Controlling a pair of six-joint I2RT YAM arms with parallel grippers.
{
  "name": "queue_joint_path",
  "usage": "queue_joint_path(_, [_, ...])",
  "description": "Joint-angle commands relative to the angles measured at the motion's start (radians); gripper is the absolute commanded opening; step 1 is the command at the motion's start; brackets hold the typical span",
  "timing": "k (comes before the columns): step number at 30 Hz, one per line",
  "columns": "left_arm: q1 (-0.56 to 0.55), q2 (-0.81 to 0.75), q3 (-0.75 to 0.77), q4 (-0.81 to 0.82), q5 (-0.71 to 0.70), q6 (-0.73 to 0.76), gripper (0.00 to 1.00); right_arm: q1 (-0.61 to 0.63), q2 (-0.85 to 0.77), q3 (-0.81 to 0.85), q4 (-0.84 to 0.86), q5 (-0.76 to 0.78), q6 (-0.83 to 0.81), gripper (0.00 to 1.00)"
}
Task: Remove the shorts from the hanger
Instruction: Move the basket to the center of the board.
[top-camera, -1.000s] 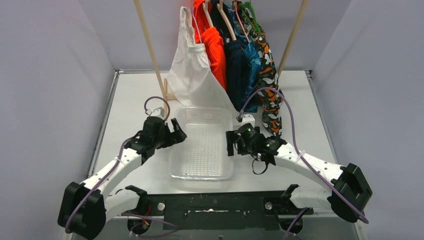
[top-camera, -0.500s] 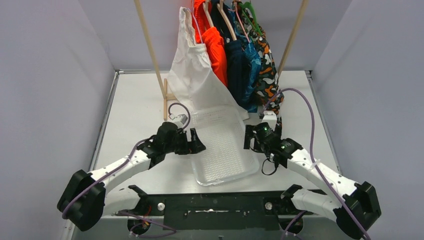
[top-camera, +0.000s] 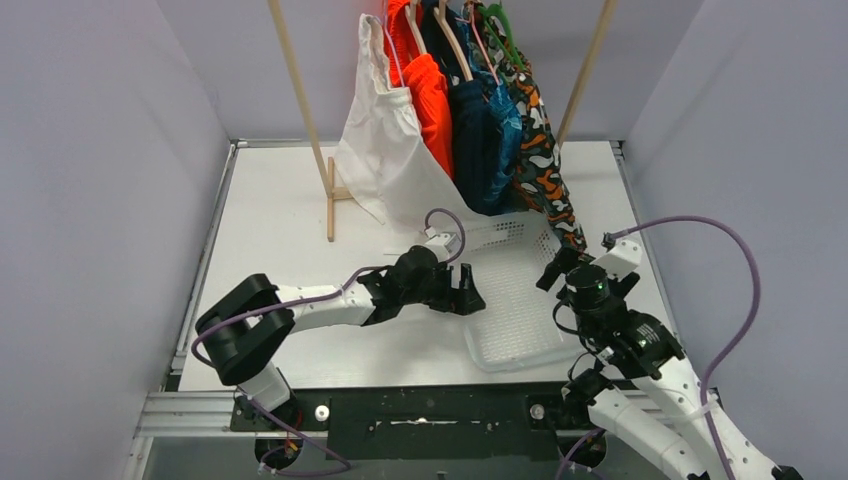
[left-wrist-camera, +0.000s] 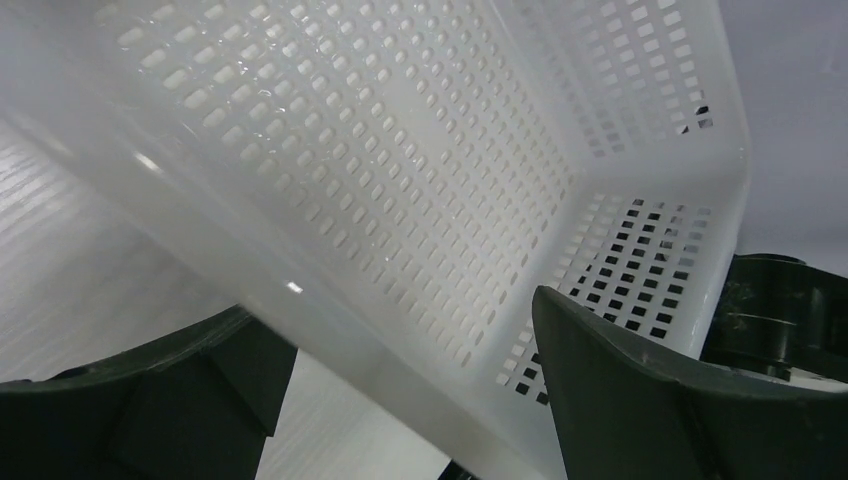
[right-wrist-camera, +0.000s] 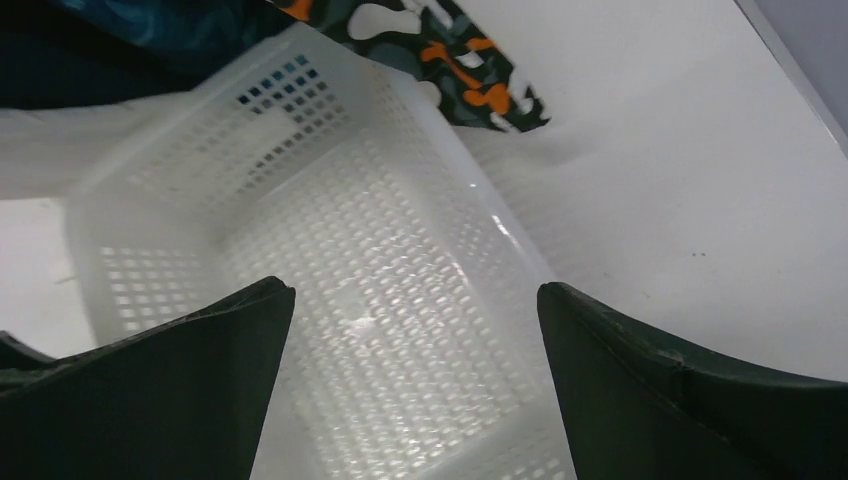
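- Five shorts (top-camera: 470, 120) hang on hangers (top-camera: 452, 35) from the rack (top-camera: 298, 90) at the bench's (top-camera: 270, 200) far side.
- Left gripper (left-wrist-camera: 410, 310): jaws released, spread wide around the white basket's (top-camera: 515, 330) wall.
- Right gripper (right-wrist-camera: 415, 300): jaws released, facing into the basket.

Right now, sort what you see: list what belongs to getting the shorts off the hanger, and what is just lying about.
Job: white shorts, orange shorts, navy shorts, blue leaf-patterned shorts, camouflage shorts, hangers, perforated white basket.
Lying about: wooden rack.
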Motion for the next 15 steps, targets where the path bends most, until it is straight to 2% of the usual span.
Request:
queue_joint_path(1, [-0.001, -0.025, 0.056, 0.125, -0.040, -0.037, 0.85, -0.003, -0.029, 0.064, 0.042, -0.060, 0.042, 0.97])
queue_joint_path(6, [0.005, -0.223, -0.051, 0.018, -0.183, -0.029, 0.87, -0.002, 0.008, 0.046, 0.174, -0.308, -0.031, 0.98])
queue_joint_path(10, [0.025, -0.443, -0.158, -0.176, -0.425, -0.057, 0.87, 0.006, 0.104, 0.038, 0.266, -0.529, -0.115, 0.98])
queue_joint_path(12, [0.042, -0.561, -0.201, -0.280, -0.529, -0.079, 0.88, 0.028, 0.170, 0.044, 0.292, -0.567, -0.135, 0.98])
queue_joint_path(15, [0.115, -0.721, -0.242, -0.399, -0.580, -0.080, 0.88, 0.115, 0.277, 0.082, 0.301, -0.488, -0.147, 0.98])
